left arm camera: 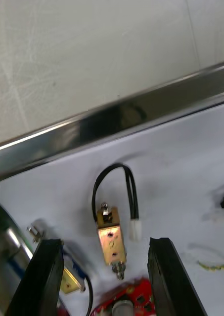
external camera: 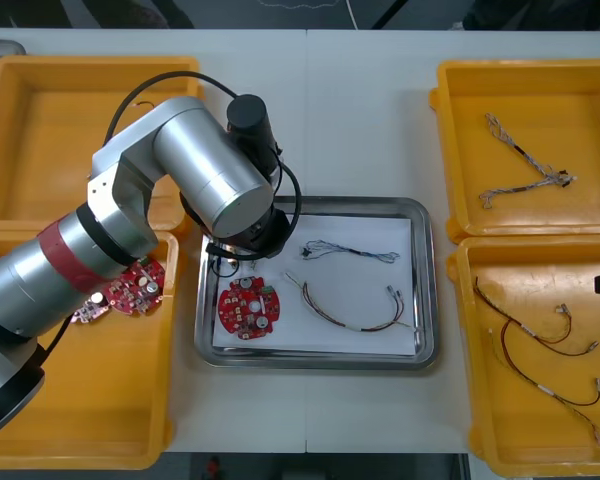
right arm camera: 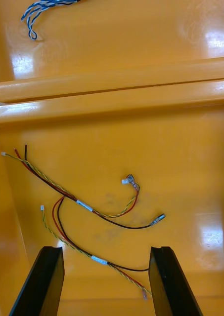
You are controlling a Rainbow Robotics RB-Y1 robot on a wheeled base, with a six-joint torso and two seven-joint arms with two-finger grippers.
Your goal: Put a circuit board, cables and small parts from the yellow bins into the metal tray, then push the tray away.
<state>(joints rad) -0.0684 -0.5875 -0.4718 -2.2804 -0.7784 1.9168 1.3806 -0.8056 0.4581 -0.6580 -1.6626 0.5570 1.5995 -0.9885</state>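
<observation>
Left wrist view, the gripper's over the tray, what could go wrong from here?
The open left gripper hovers over a small metal part with the circuit board and a second small part close by; moving off carelessly could knock them. The open right gripper hangs over crossed red and yellow cables in a yellow bin; lifting one might drag the other.
</observation>
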